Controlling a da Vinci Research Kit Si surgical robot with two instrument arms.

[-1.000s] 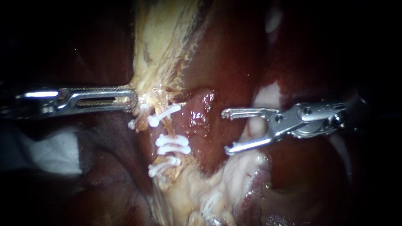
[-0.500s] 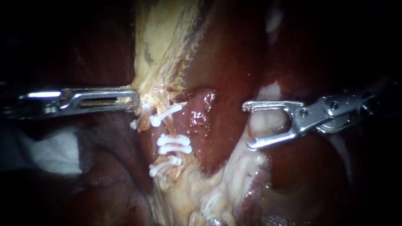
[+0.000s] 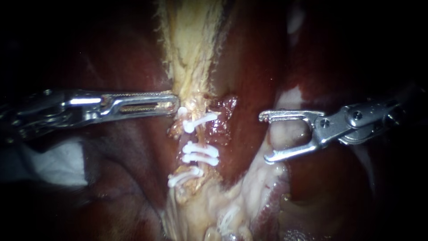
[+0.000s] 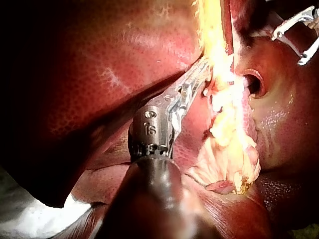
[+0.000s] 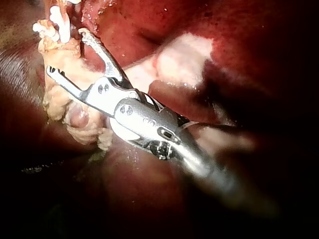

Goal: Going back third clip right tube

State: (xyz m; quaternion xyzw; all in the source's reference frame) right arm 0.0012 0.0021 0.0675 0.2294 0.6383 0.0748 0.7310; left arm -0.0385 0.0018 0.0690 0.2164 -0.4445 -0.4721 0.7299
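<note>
- The white clips (image 3: 199, 121) sit in a row across the clipped tube (image 3: 198, 136), in the middle of the endoscope view. One lies near the upper end, a close pair in the middle and one lower down. I cannot tell from here whether this is the tube the task calls the right one.
- The tube runs roughly up and down, with a pale strand (image 3: 191, 49) of tissue stretched straight above it.
- My left instrument (image 3: 176, 103) lies level, its tip at the top of the clip row where the strand meets the tube. Its jaws lie together and look closed on the strand's edge. In the left wrist view the tips disappear into that yellowish tissue. I judge it is there to keep the tube taut and exposed.
- My right instrument (image 3: 266, 137) stands well apart from the tube, on its far side. Its jaws gape wide with nothing between them: no clip, no tissue, only pale tissue behind the gap.
- Empty and clear of the row, it looks to me to be on the retreat leg of the step. The path back looks free of snags.
- Dark red liver (image 3: 249, 67) surrounds the field, and white gauze (image 3: 49, 165) lies below the left shaft.
- No tray or other container is in view.
</note>
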